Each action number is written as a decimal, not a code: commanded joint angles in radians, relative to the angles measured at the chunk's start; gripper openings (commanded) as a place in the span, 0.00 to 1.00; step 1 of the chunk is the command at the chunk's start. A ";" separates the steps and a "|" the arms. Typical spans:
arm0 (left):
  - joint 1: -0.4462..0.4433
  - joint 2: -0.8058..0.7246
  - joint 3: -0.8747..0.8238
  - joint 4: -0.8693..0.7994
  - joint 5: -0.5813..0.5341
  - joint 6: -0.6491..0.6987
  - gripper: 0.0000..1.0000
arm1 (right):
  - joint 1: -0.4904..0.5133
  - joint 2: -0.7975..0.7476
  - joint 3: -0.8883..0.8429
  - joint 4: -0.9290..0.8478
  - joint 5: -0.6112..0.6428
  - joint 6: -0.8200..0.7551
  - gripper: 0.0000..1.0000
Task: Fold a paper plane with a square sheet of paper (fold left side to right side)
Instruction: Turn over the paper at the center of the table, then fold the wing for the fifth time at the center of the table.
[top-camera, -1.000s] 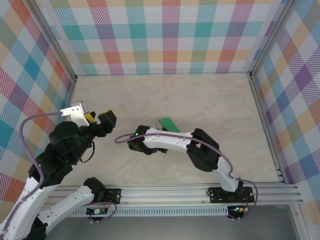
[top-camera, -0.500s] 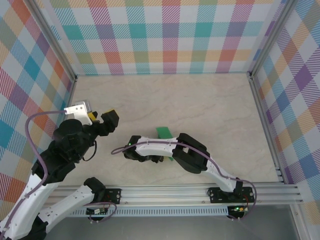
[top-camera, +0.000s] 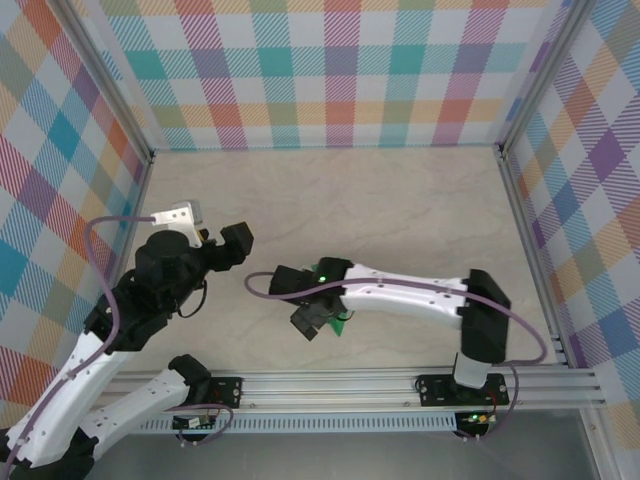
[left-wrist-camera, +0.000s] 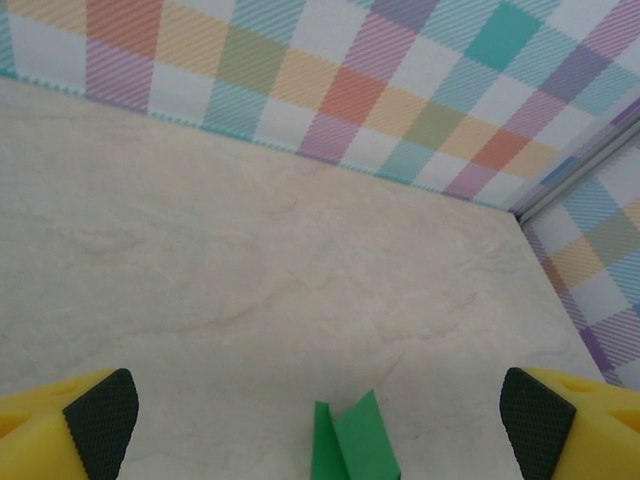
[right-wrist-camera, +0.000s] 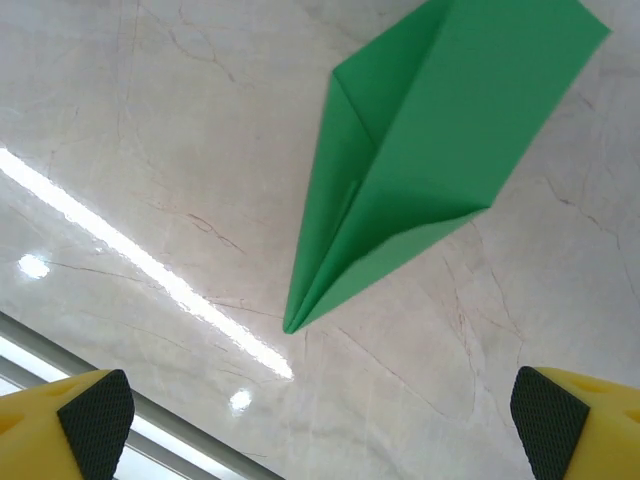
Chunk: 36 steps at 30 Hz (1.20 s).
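The bright green paper plane (right-wrist-camera: 430, 150), a slim pointed dart with a centre crease, lies on the pale marble-patterned table surface (top-camera: 400, 200). It sits close to the near edge, roughly midway between the left and right edges. In the top view only a small green corner of it shows, tucked under the right arm's wrist. In the right wrist view its tip points toward the near edge and its wide tail end points away.

The right gripper (right-wrist-camera: 322, 420) hangs just above the plane with its yellow, black-padded fingers (right-wrist-camera: 95, 420) spread wide. It has hold of nothing and the pads are apart from the paper. The left gripper (top-camera: 238, 243) is raised beside the left edge, pointing toward the plane. Its fingers (left-wrist-camera: 100, 420) are likewise spread wide with nothing between them. In the left wrist view the plane's green end shows at the bottom, low between the two pads.

A silver aluminium rail (top-camera: 350, 385) runs along the near edge, just beyond the plane's tip. Checked walls in pastel plaid (top-camera: 330, 70) close the far, left and right edges. A broad stretch of surface lies between the plane and the far edge, and another toward the right edge.
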 joint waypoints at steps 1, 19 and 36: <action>0.012 0.033 -0.063 0.022 0.070 -0.079 0.97 | -0.082 -0.135 -0.141 0.100 -0.041 0.057 1.00; -0.014 0.246 -0.371 0.344 0.462 -0.307 0.97 | -0.767 -0.770 -0.846 0.620 -0.531 0.253 1.00; -0.087 0.598 -0.338 0.618 0.598 -0.328 0.91 | -0.845 -0.755 -0.922 0.697 -0.643 0.263 1.00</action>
